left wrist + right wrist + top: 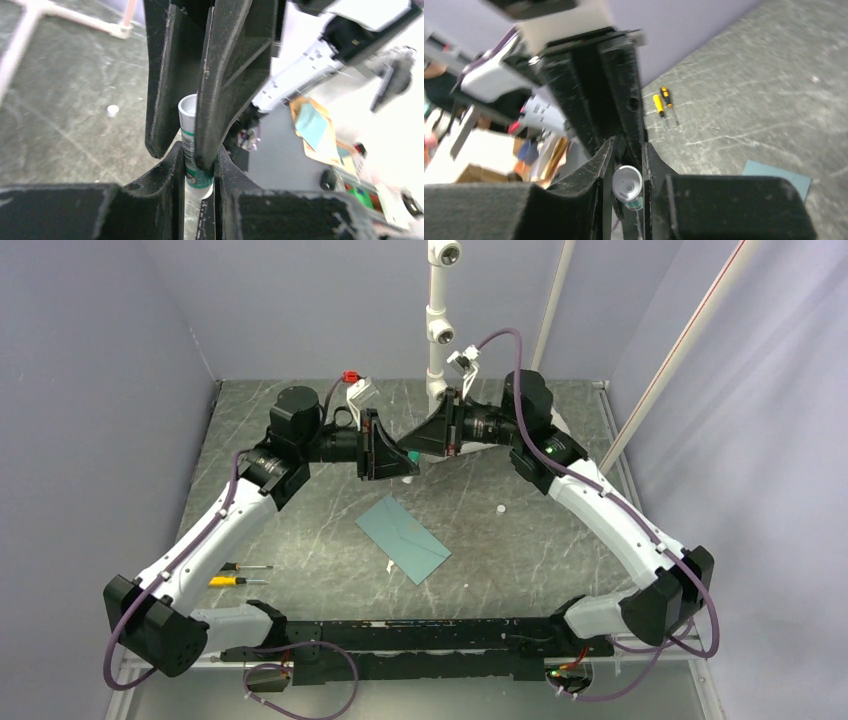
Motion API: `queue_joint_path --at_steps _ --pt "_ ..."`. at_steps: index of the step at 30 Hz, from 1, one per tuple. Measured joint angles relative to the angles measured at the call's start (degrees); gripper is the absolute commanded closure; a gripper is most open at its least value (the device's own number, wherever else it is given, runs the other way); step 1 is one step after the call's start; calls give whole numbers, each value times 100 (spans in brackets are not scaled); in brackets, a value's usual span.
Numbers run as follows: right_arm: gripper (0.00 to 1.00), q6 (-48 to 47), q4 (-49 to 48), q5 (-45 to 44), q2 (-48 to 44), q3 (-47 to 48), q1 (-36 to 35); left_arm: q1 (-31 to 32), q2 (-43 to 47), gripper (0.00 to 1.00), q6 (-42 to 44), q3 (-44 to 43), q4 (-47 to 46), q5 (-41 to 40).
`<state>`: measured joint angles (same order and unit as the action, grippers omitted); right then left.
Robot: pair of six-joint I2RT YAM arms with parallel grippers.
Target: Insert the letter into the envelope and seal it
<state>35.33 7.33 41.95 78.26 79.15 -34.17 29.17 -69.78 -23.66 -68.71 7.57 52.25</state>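
Envelope (403,538) lies flat mid-table (560,530), long axis far-left to near-right, letter not in sight; raised just beyond its far end, L gripper (198,152), slightly nearer, and R gripper (627,150) together clench one white-green tube (192,150), prob. glue.

No text can be read anywhere. The tube (189,142) between the left end effector's (199,162) fingers carries green-banded print, too blurred to make out.
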Motion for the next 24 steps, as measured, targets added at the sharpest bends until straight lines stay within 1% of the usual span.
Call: queue_joint_path --at_steps 2,5,8,9,10,11,12,13,14,17,19,20,24 --pt "100 -181 -706 741 -162 -372 61 -2 -52 98 -17 -2 -155 514" --pt "100 -492 -1200 1534 -212 -455 116 -9 -94 97 -168 -2 -450 1180" --pt "100 -828 -1414 2214 -201 -341 101 -9 -96 98 -356 -2 -800 1690" --pt "92 -896 -1436 2332 -203 -313 96 4 -98 98 -420 -2 -916 1836" --pt "70 -973 -1440 2387 -225 -289 66 9 -98 98 -479 -2 -1019 1961" --pt "53 -1034 -1421 2398 -258 -264 37 11 -98 98 -505 -2 -1091 2020" --pt "43 -1071 -1355 2354 -291 -234 13 20 -98 97 -514 -7 -1163 2055" --pt "37 -1040 -1215 2304 -323 -192 -11 28 -98 98 -507 -13 -1187 2063" --pt "33 -1001 -1054 2190 -356 -122 -31 24 -98 98 -466 -20 -1154 2000" --pt "28 -802 -470 1099 -374 260 -28 -13 -122 98 -286 -164 -935 1775" --pt "28 -531 -168 367 -341 420 15 17 -120 98 -149 -286 -820 1471" --pt "30 -378 -55 55 -330 435 35 35 -118 98 -72 -348 -761 1204" --pt "48 92 251 -658 -245 361 -17 37 -122 98 46 -374 -592 431"
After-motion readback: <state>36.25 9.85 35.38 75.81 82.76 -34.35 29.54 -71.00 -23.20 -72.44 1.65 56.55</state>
